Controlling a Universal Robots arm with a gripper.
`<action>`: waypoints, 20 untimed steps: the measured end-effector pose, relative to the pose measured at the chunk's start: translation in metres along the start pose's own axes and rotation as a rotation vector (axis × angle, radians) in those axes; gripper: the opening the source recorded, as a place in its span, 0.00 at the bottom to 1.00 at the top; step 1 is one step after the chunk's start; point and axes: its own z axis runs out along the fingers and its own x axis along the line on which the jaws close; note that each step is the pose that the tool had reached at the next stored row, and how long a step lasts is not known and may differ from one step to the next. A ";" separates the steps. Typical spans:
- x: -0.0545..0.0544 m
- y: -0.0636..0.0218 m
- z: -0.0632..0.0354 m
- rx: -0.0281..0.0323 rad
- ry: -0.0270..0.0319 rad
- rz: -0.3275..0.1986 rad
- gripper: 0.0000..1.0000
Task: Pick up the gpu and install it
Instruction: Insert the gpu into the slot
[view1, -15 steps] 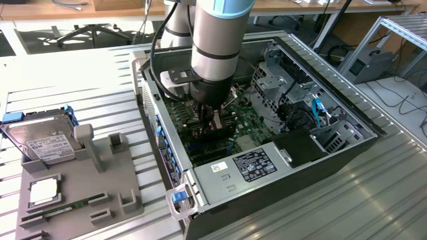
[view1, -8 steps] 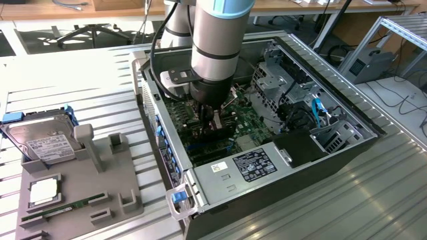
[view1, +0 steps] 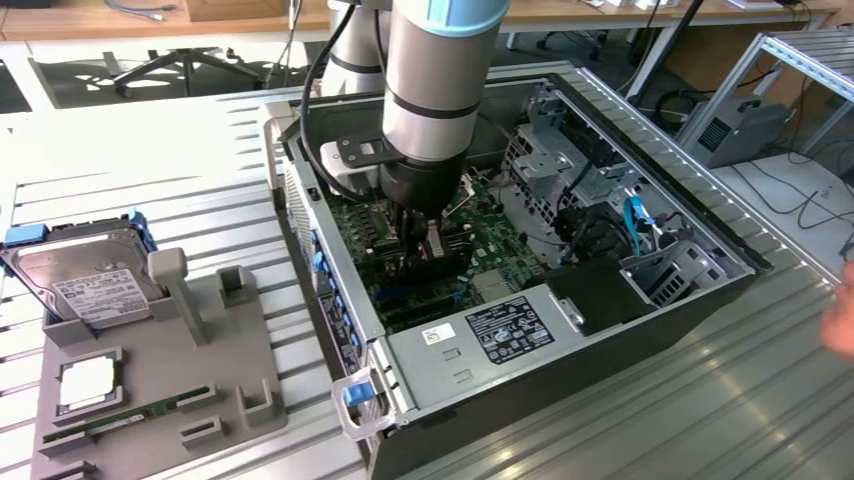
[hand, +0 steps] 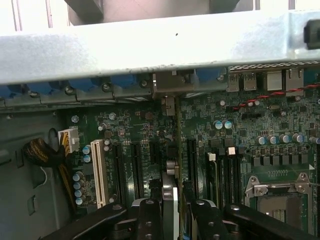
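On a ribbed metal bench (view1: 200, 220), inside an open grey computer case (view1: 694, 290), black gripper (hand: 171, 210) part-closed on the thin dark gpu card (hand: 171, 192), held edge-on between the fingers (hand: 148, 220) directly over green motherboard (hand: 240, 125) slots; probably light, stiff, fragile, best pinched by board edges.

The arm (view1: 434, 80) is a thick silver-grey tube with a black band and a pale blue cap at the joint; black cables (loosely looped) trail beside it. The claw (hand: 172, 212) is black, with small screws.
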 end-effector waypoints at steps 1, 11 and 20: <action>0.000 0.0000 0.0000 0.0000 0.0000 0.000 0.27; 0.000 0.0000 -0.0008 0.0002 -0.0007 -0.014 0.27; 0.000 0.0000 -0.0008 0.0012 -0.0011 -0.060 0.27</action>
